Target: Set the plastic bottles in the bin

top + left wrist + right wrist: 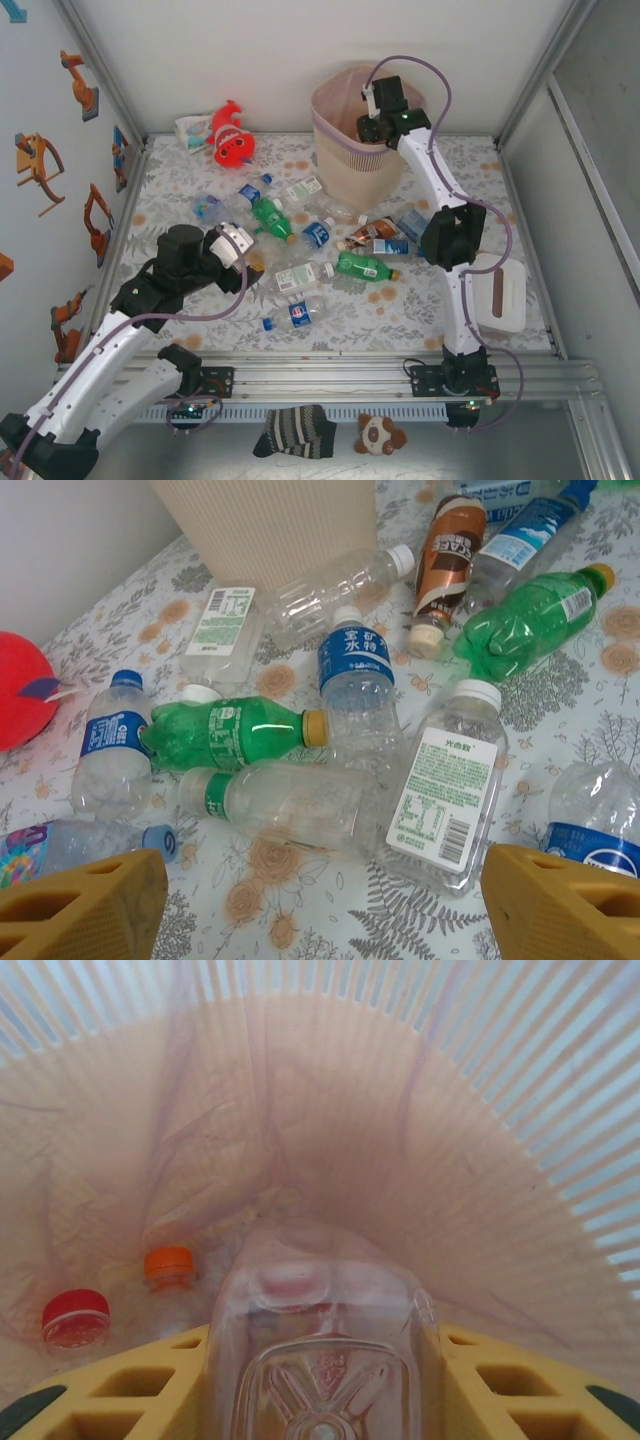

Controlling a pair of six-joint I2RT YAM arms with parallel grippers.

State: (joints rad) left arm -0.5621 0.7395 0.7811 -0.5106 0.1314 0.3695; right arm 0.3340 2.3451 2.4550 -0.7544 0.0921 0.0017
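Note:
Several plastic bottles lie scattered on the floral table, among them a green bottle [271,218] and a clear one with a white-green label [445,785]. My left gripper [240,258] hovers open above them, its yellow fingers [85,905] wide apart over a clear bottle [285,800] with a green neck band. My right gripper [375,122] hangs over the beige-pink bin [355,150], opening around a clear square bottle [320,1340] pointing down into it. Two capped bottles, one with a red cap [75,1318] and one with an orange cap [168,1265], lie inside the bin's liner.
A red fish plush [230,135] lies at the back left next to a small packet. A white box [500,295] sits at the right edge. A brown bottle [450,560] and blue-labelled bottles lie near the bin's base. Metal frame rails bound the table.

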